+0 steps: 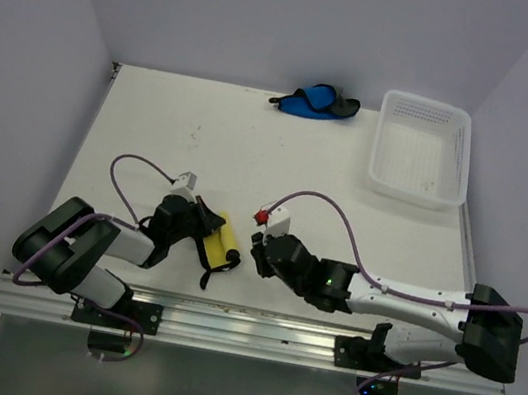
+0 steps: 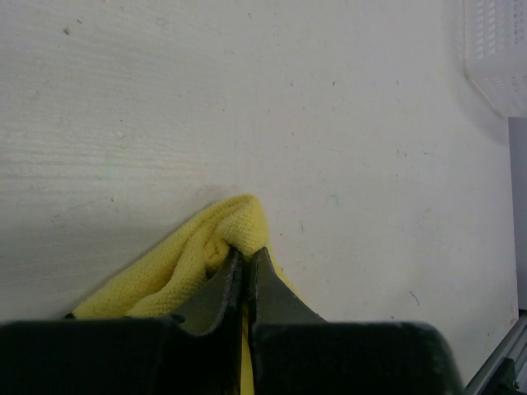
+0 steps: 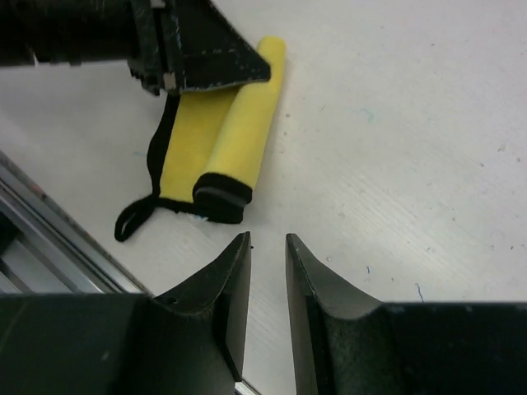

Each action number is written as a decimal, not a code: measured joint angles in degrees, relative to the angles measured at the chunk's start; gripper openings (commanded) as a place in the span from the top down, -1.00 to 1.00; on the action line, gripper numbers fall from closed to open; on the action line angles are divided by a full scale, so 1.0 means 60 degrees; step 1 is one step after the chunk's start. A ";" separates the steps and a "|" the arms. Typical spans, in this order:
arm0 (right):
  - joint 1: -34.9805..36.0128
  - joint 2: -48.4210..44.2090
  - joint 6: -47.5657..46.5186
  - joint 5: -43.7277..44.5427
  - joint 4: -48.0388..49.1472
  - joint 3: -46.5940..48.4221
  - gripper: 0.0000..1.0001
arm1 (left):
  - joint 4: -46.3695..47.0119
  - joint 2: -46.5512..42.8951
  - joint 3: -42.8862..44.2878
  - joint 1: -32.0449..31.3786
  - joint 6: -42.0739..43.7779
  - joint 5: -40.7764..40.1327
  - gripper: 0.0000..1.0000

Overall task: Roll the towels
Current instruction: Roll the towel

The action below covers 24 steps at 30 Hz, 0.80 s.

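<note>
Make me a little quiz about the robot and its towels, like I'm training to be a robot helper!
1. True or false: the blue towel lies inside the white basket.
2. What does the left gripper pinch? A) blue towel B) yellow towel C) basket
3. Fill in: the right gripper, jaws slightly apart, holds ____.
Key: 1 false, it lies on the table, left of the basket. 2 B. 3 nothing.
</note>
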 measured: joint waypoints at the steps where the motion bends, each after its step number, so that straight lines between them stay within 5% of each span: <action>1: -0.0251 -0.0157 0.0168 -0.0124 0.0066 -0.0036 0.42 | 0.0011 0.0011 0.0000 0.0000 -0.0004 -0.0004 1.00; 9: -0.1752 0.0758 0.2138 -0.2036 0.0907 -0.0051 0.03 | 0.0036 0.0007 -0.0022 0.0000 -0.0117 -0.0138 1.00; 24: -0.1734 0.2758 0.3606 -0.3435 0.1920 0.0040 -0.09 | 0.0200 0.0109 -0.0044 0.0004 -0.0146 -0.0204 1.00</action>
